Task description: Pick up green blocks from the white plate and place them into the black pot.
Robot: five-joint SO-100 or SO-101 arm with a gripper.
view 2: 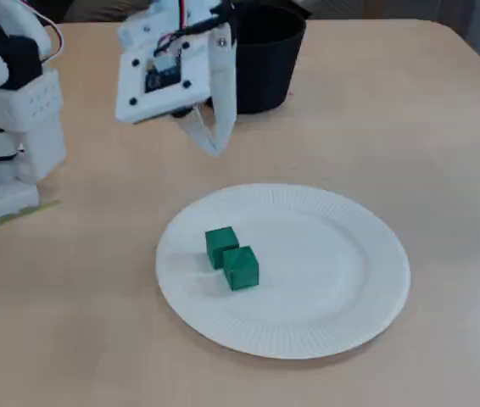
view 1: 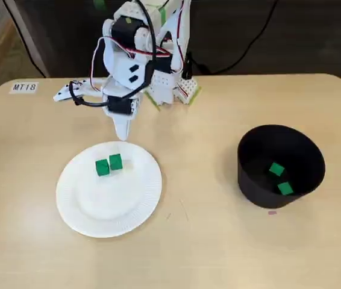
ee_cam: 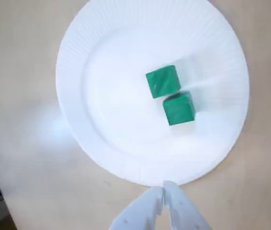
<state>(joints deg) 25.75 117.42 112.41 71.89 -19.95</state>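
Two green blocks [view 1: 109, 164] sit side by side on the white plate [view 1: 92, 208], touching or nearly so; the wrist view shows them [ee_cam: 170, 96] right of the plate's [ee_cam: 92, 124] middle, and a fixed view shows them [view 2: 231, 258] on the plate's [view 2: 342, 297] left half. My gripper [view 1: 122, 133] hangs just behind the plate's far rim, fingers together and empty; its tips [ee_cam: 164, 188] meet over the rim in the wrist view, and it [view 2: 214, 146] floats above the table. Two more green blocks [view 1: 281, 179] lie inside the black pot [view 1: 252, 180].
The arm's white base [view 1: 170, 84] stands at the table's back, with cables trailing behind it. A label reading MT18 [view 1: 24, 87] is stuck near the back left corner. The black pot [view 2: 261, 55] stands behind the gripper in a fixed view.
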